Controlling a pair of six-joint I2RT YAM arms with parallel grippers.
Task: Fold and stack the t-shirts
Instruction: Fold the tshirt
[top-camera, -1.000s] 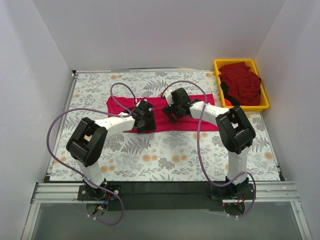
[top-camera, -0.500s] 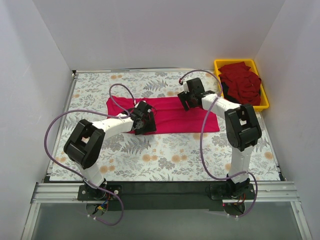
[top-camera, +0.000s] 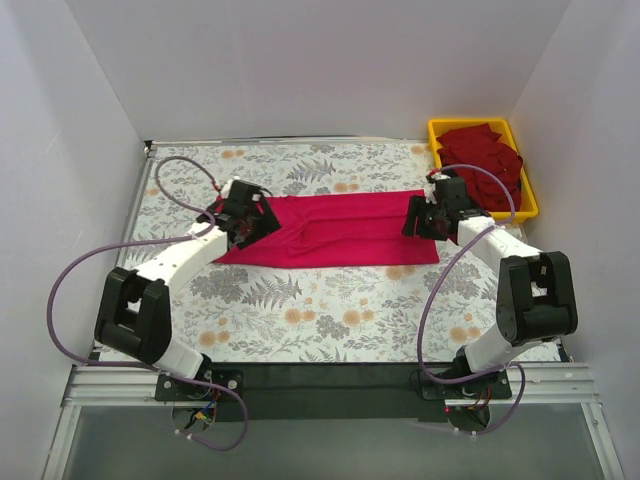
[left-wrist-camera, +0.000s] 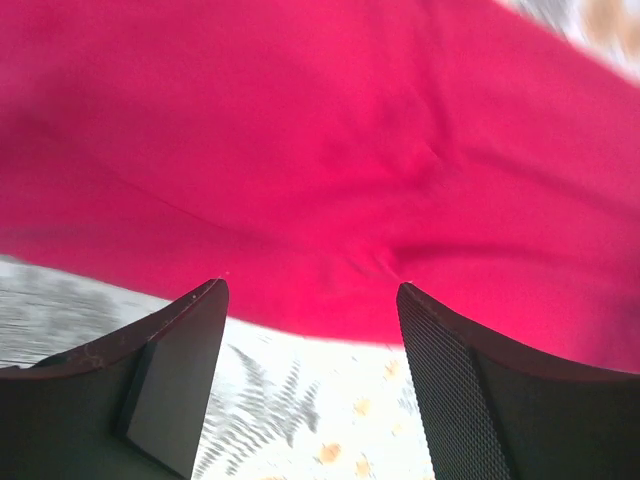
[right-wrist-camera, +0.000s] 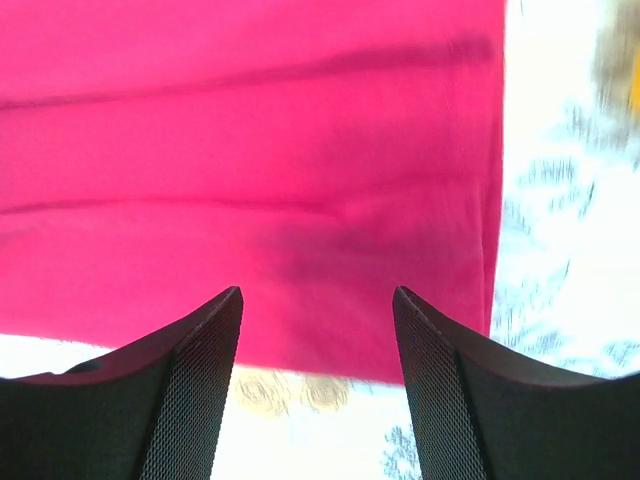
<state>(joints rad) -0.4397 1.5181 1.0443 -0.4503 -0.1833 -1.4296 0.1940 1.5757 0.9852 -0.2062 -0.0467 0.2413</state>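
A bright magenta t-shirt (top-camera: 335, 228) lies on the floral table as a long folded strip running left to right. My left gripper (top-camera: 248, 220) hovers over the strip's left end. In the left wrist view it (left-wrist-camera: 312, 290) is open, the shirt's (left-wrist-camera: 330, 150) near edge just past the fingertips and nothing between them. My right gripper (top-camera: 422, 218) is over the strip's right end. The right wrist view shows it (right-wrist-camera: 318, 292) open above the shirt's (right-wrist-camera: 260, 180) corner, holding nothing. Darker crimson t-shirts (top-camera: 487, 165) are piled in the bin.
A yellow bin (top-camera: 470, 122) stands at the back right, close to my right arm. White walls enclose the table on three sides. The floral tablecloth (top-camera: 330, 310) stretches from the shirt to the arm bases. Purple cables loop from both arms.
Both grippers have left the middle of the magenta shirt and moved apart, the left one to its left end and the right one to its right end. The strip now lies uncovered.
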